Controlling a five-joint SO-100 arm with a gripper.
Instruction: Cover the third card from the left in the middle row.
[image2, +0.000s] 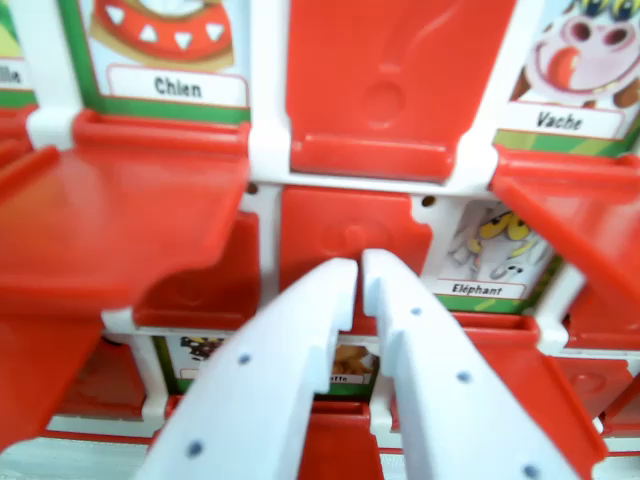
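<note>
White-framed game board (268, 150) fills view; red flap (352, 232) upright, closed over card; end effector (360, 265) nearly clenched, empty.

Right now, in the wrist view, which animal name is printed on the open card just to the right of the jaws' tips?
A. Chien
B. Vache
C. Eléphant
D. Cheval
C: the card just right of the gripper tips reads "Eléphant" under a cartoon animal.
</note>
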